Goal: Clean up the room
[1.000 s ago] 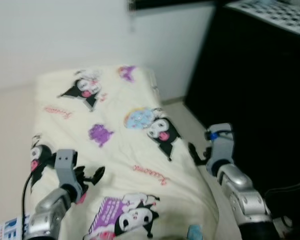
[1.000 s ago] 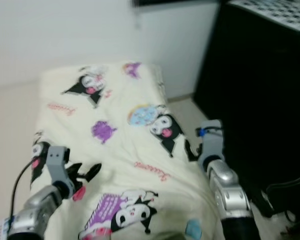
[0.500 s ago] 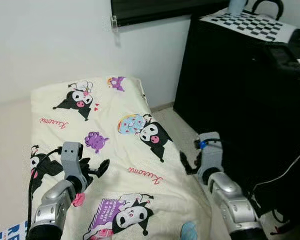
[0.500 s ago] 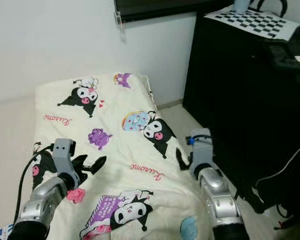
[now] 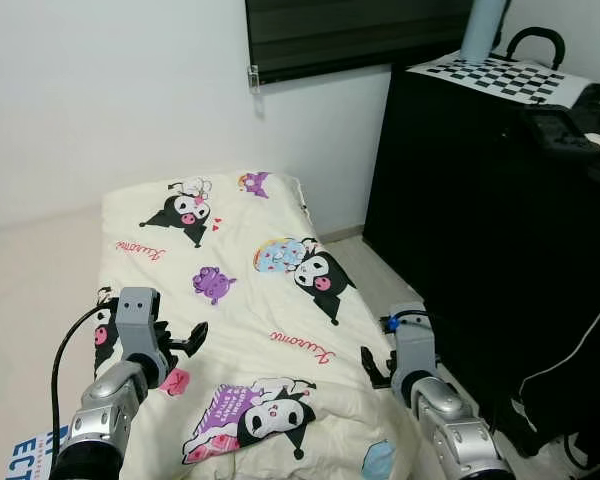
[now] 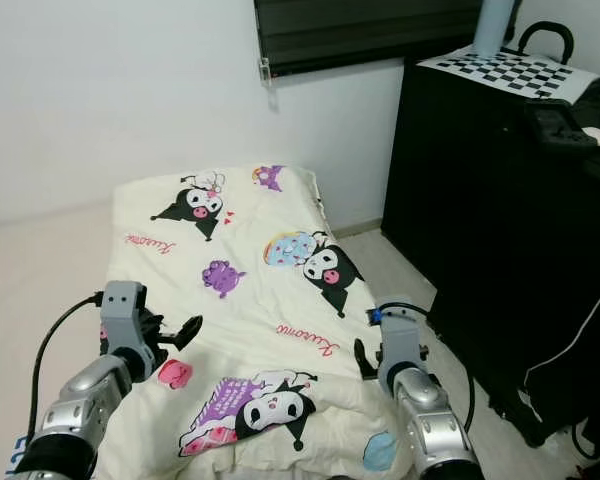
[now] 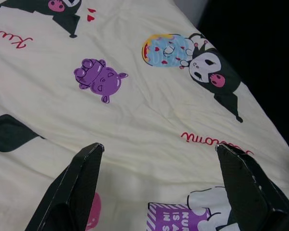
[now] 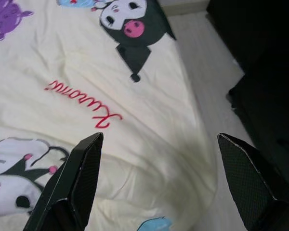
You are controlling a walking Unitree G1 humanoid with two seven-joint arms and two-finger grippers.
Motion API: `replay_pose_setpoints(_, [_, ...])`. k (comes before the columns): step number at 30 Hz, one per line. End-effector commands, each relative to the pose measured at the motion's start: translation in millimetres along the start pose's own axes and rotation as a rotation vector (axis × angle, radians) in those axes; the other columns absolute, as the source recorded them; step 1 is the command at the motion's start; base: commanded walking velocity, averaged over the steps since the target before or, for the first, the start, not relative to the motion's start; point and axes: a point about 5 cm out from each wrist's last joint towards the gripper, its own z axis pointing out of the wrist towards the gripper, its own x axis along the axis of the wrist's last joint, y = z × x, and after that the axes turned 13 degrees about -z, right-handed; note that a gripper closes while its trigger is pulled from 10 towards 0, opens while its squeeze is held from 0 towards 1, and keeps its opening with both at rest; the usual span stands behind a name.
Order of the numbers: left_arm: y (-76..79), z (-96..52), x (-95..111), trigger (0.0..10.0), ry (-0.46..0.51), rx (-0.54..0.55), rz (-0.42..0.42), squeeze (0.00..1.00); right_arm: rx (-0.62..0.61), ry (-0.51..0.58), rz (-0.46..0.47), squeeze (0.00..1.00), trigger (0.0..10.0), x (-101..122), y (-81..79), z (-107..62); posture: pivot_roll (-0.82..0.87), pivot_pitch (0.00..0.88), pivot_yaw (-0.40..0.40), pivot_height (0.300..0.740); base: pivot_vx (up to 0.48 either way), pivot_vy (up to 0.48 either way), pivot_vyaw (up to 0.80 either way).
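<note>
Facing a low bed (image 5: 130, 215) covered by a cream blanket (image 5: 240, 300) printed with cartoon characters; its long axis runs away from the robot toward the white wall (image 5: 110, 100). The blanket lies directly ahead and below, between both arms. Left gripper (image 5: 176, 343) hangs over the blanket's left part near the close end, fingers spread wide, nothing held; its wrist view looks down on bare printed cloth between the fingers (image 7: 74, 185). Right gripper (image 6: 368, 358) sits at the blanket's right edge, where the cloth drops toward the pale floor (image 8: 207, 62), jaws also wide and empty. A black cabinet (image 5: 480, 230) stands just beside the bed on the right, with a checkerboard sheet (image 5: 505, 72) on top.

Judgement: the two arms are about equally near the blanket. The right one is already over an edge, so it looks better placed for a grip there. The left would have to reach outward to its own edge.
</note>
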Motion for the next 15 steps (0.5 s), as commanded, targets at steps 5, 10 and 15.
replay_pose_setpoints(5, [22.1, 7.6, -24.5, 10.0, -0.073, -0.057, 0.014, 0.0, -0.03, 0.072, 0.039, 0.0, 10.0, 12.1, 6.4, 4.4, -0.15, 0.095, -0.009, 0.72, 0.0, 0.0, 0.0])
replay_pose_setpoints(10, [19.3, 9.1, -26.5, 10.0, -0.092, -0.048, 0.033, 0.0, 0.019, 0.029, 0.028, 0.0, 10.0, 2.2, -15.8, 9.8, -0.16, 0.071, -0.026, 0.72, -0.049, 0.0, 0.0])
replay_pose_setpoints(15, [11.1, 6.8, -16.6, 10.0, -0.05, 0.001, 0.017, 0.0, 0.121, 0.002, -0.014, 0.0, 10.0, -10.8, -41.2, 4.6, -0.11, 0.09, 0.003, 0.72, -0.433, 0.0, 0.0])
